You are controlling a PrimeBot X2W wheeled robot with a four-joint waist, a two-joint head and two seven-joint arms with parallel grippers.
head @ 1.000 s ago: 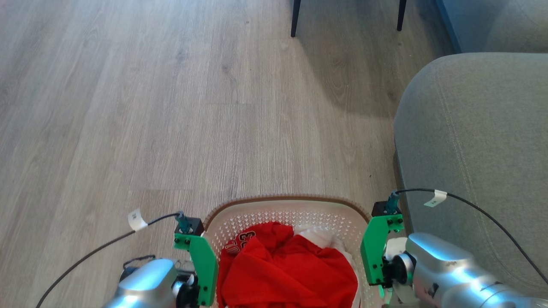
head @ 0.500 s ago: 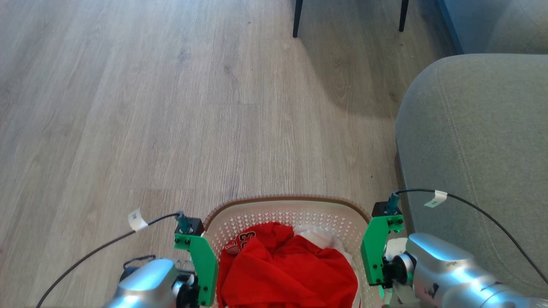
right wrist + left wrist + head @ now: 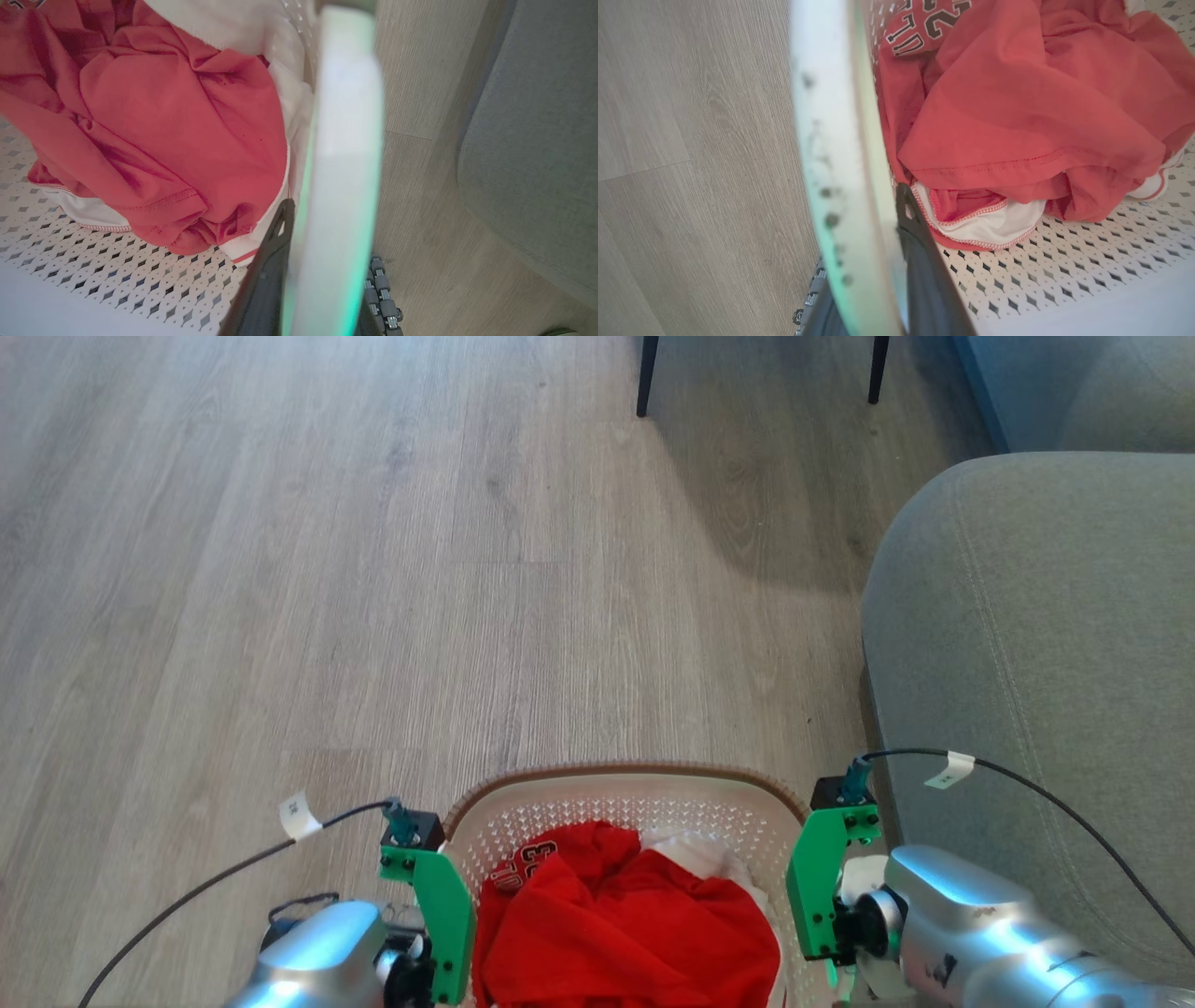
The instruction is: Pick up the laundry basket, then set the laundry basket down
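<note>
Wood-grain floor (image 3: 373,569) fills most of the scene, with a grey sofa (image 3: 1027,663) bulking along the robot's right. The laundry basket (image 3: 635,770) sits directly in front of the robot between its two arms, close beside the sofa's base, its brown rim arching toward the open floor. A crumpled red garment (image 3: 625,933) with dark numerals lies heaped inside over some white cloth (image 3: 691,849), piled a little toward the robot. The left hand (image 3: 864,242) is closed narrowly over the basket's left side, one dark finger inside against the perforated wall and the other outside it. The right hand (image 3: 331,247) mirrors this on the right side, and each grips nothing but the basket. Whether the basket's base is clear of the floor cannot be judged, since both wrist views are blurred by the near rim. For the carry and set-down, the two arms should move together and level so the thin plastic walls do not twist or slip from the fingers. The basket's right side should also be kept off the sofa, and the grip released only once the base rests flat.
</note>
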